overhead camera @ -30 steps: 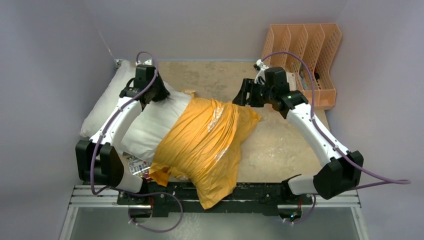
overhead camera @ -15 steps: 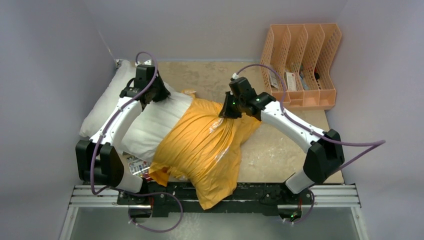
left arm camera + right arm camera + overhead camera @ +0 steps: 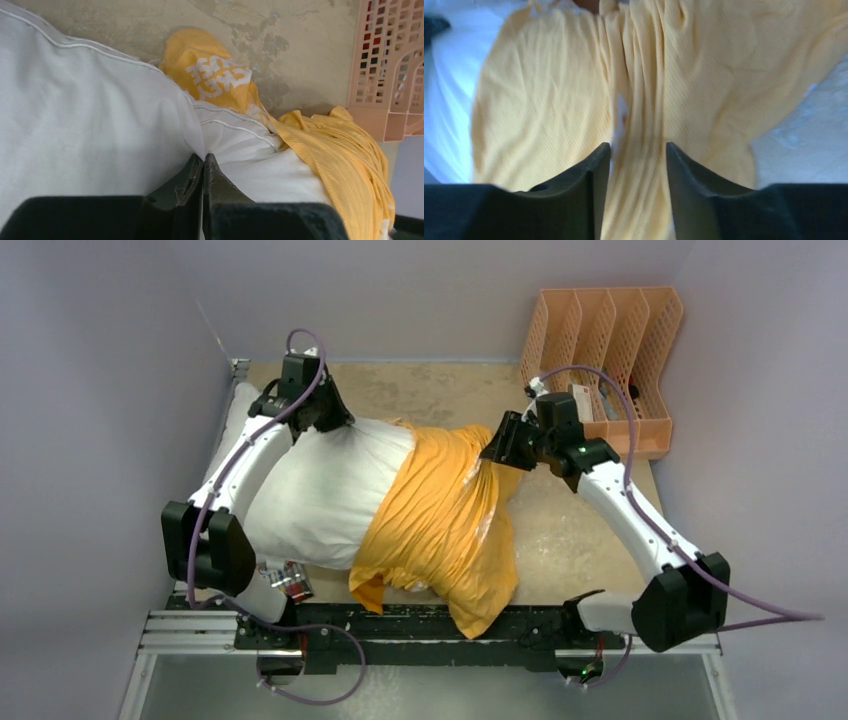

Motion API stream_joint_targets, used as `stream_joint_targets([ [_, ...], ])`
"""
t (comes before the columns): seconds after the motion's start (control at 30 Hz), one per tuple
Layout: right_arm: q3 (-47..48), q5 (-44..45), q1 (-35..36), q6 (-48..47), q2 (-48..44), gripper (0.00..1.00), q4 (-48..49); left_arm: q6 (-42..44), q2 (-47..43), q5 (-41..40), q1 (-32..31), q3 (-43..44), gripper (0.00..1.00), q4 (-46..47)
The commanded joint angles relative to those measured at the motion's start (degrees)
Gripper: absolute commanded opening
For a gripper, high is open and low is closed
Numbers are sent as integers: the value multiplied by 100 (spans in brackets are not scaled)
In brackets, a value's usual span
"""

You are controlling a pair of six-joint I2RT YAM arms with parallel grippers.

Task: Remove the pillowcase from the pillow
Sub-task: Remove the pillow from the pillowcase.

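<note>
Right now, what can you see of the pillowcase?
The pillowcase is bright orange-yellow, finely ribbed fabric, with white lettering on a fold at its far edge. It is crumpled and bunched, sheathing only the right part of the white pillow; the rest of the pillow lies bare. It lies across the table, its loose near end reaching the front edge. Creases converge on the right gripper, which is open over a gathered fold at its far right side.
</note>
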Motion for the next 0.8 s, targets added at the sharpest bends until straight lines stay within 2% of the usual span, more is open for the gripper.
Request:
stream_joint_targets([
  [0.0, -147, -672, -156, -523, -730, 65, 0, 373, 246, -689, 306, 544, 0, 90],
  [0.07, -20, -744, -97, -660, -951, 75, -148, 437, 324, -551, 302, 703, 0, 42],
  [0.17, 227, -587, 343, -813, -1195, 79, -453, 553, 322, -429, 291, 1084, 29, -193],
  [0.23, 262, -49, 1180, -808, -1257, 80, -504, 623, 279, -669, 288, 1405, 49, -534],
  [0.33, 199, 956, 2361, -798, -1072, 80, -233, 707, 55, -850, 289, 1628, 62, -923],
  [0.4, 222, 1472, 3051, -908, -791, 79, 45, 748, -237, -857, 262, 1577, 67, -1016],
  [0.53, 41, 3046, 4531, -1879, -269, 80, 1227, 912, -927, -957, 92, 1285, 70, -1418],
  [0.63, -454, 3631, 4978, -2608, 53, 80, 2505, 712, -1697, -942, 14, 447, 70, -1513],
  [0.73, -1222, 3884, 5294, -3983, 178, 79, 4190, 429, -2547, -854, 17, -430, 70, -1551],
  [0.77, -1426, 4093, 5333, -4173, 196, 80, 4644, 368, -2797, -799, 17, -639, 70, -1595],
])
